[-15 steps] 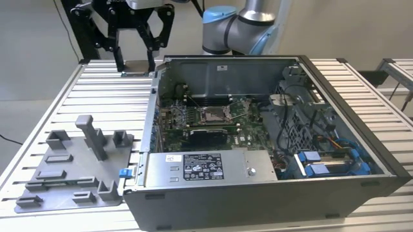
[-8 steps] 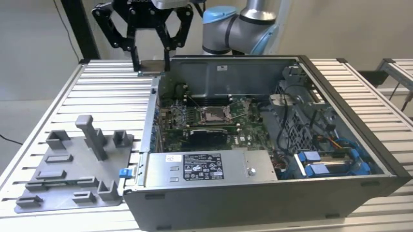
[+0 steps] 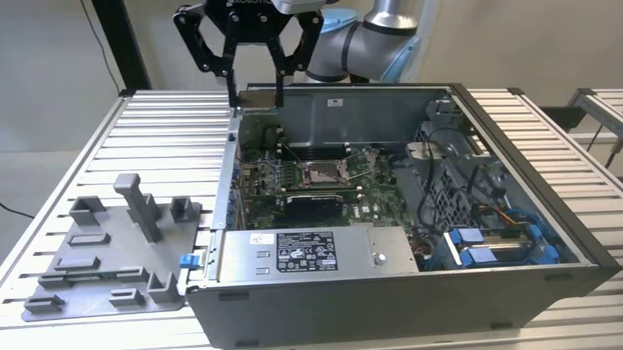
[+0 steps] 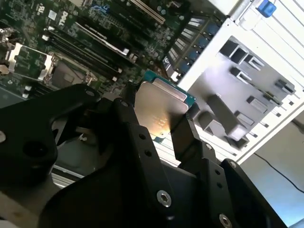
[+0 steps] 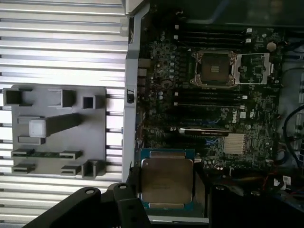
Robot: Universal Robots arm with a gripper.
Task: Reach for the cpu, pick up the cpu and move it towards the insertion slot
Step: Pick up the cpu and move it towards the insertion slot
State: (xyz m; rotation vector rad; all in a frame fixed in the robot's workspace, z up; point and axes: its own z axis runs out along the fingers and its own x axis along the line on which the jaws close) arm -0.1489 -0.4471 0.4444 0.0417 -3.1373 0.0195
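Above the case's point(image 3: 389, 306) back wall, near the corner closest to the tray point(image 3: 58, 288): hanging high over the rim on the gripper point(image 3: 255, 103), fingers point(image 4: 183, 133) closed in on two opposite edges of the cpu point(image 5: 166, 183). Pinched firmly, silvery top turned up toward both wrist views, green rim peeking out at the free edges. Held well apart from the slot point(image 3: 322, 173), set mid-board inside the case, with its metal frame swung open to one side and brownish centre bare. Outside the case, lying flat on the slatted table point(image 3: 165, 124): grey tray with upright posts and blocks
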